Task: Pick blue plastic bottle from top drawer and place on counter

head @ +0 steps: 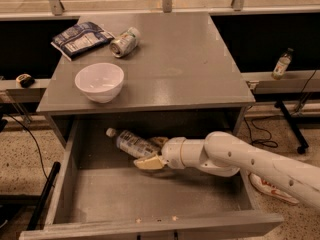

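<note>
- Bottle of clear plastic with a white cap and pale blue label (131,142) lay on its side at the back of the open grey top drawer (64,186), cap toward the left of the frame.
- White arm reached in from the lower right, and its cream two-finger gripper (145,153) sat at the bottle's base end.
- Fingers (148,163) were spread, one on each side of that end, not clamped.
- Up on the grey speckled counter (190,69): a white round bowl (99,81), a tipped metal drink can (124,42), and a dark blue snack packet (80,38).
</note>
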Robot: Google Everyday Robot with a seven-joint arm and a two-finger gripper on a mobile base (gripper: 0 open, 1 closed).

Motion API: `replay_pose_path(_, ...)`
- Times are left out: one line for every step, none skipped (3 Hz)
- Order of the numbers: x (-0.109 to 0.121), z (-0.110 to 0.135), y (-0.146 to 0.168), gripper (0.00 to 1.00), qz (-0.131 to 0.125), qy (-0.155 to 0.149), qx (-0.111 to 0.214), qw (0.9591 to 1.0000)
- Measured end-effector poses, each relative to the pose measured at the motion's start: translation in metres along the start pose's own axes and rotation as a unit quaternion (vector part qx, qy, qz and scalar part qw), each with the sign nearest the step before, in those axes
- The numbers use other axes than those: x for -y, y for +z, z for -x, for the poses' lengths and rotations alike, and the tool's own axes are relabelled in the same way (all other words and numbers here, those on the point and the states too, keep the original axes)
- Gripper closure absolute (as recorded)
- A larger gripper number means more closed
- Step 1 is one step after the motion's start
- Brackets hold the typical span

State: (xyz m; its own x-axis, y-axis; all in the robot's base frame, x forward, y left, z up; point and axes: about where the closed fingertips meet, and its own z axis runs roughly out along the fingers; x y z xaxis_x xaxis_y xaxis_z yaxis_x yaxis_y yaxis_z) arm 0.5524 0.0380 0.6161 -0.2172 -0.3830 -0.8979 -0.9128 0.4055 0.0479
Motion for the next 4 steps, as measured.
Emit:
replay_pose_path(0.006, 0.021, -0.021, 0.88, 0.026, -0.004, 0.109, 0.9937)
replay_pose_path(-0.012, 0.037, -0.062, 1.00, 0.053, -0.048, 0.189, 0.9793)
replay_pose_path(-0.036, 0.050, -0.112, 1.00, 0.035, -0.102, 0.197, 0.9745)
replay_pose_path(-0.060, 0.061, -0.131, 1.00, 0.016, -0.135, 0.149, 0.9795)
